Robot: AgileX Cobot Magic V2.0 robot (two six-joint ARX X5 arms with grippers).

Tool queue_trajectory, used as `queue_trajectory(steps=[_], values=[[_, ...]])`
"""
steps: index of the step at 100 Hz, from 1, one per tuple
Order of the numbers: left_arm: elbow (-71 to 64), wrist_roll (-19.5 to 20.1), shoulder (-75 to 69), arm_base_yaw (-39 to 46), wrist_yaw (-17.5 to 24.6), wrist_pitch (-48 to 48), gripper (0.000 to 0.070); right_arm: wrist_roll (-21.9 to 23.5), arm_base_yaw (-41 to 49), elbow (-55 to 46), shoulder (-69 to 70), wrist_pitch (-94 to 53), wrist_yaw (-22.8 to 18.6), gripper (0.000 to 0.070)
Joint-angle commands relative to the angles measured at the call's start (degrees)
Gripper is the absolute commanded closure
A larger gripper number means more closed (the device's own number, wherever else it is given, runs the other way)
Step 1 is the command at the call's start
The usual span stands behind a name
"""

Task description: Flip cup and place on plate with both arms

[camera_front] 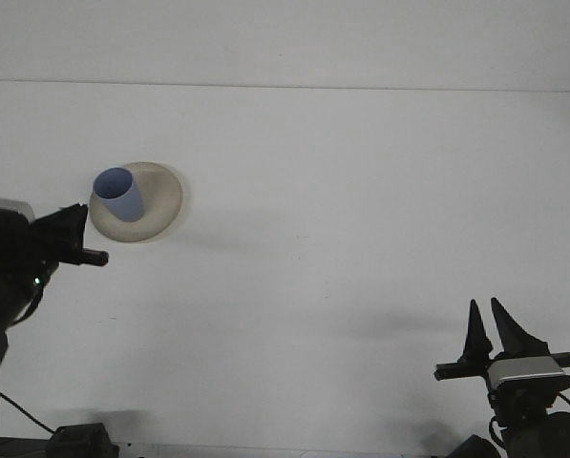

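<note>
A light blue cup (119,195) stands mouth-up on the left part of a beige plate (158,205), at the table's left side. Nothing holds the cup. My left gripper (78,237) is below and to the left of the plate, apart from it, seen as a dark shape pointing right. My right gripper (485,315) is at the bottom right, far from the plate, pointing up and open with nothing between its fingers.
The white table (342,219) runs back to a pale wall. The left arm's body (3,277) fills the lower left edge, and a cable trails beneath it.
</note>
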Motion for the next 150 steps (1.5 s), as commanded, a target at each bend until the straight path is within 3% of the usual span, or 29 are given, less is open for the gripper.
queue_trajectory(steps=[1, 26, 43, 120, 140, 150], values=[[-8.5, 0.9, -4.4, 0.1, -1.2, 6.1, 0.0688, -2.1, 0.3, 0.2, 0.1, 1.1, 0.9, 0.0700], [-31.4, 0.9, -24.3, 0.2, -5.5, 22.6, 0.0688, -3.0, 0.3, 0.2, 0.1, 3.0, 1.5, 0.0700], [-33.8, -0.4, -29.9, 0.2, -9.3, 22.1, 0.0688, -2.7, 0.3, 0.3, 0.1, 4.1, 1.5, 0.0700], [-33.9, -0.6, -33.8, -0.2, -9.2, 22.5, 0.0687, -2.8, 0.3, 0.3, 0.1, 4.1, 1.5, 0.0700], [-44.1, 1.0, -38.0, -6.2, -13.8, 29.7, 0.0687, -2.8, 0.3, 0.3, 0.1, 4.1, 1.5, 0.0700], [-52.2, -0.4, -40.9, -7.1, -13.9, 34.9, 0.0687, -2.8, 0.3, 0.3, 0.1, 4.1, 1.5, 0.0700]])
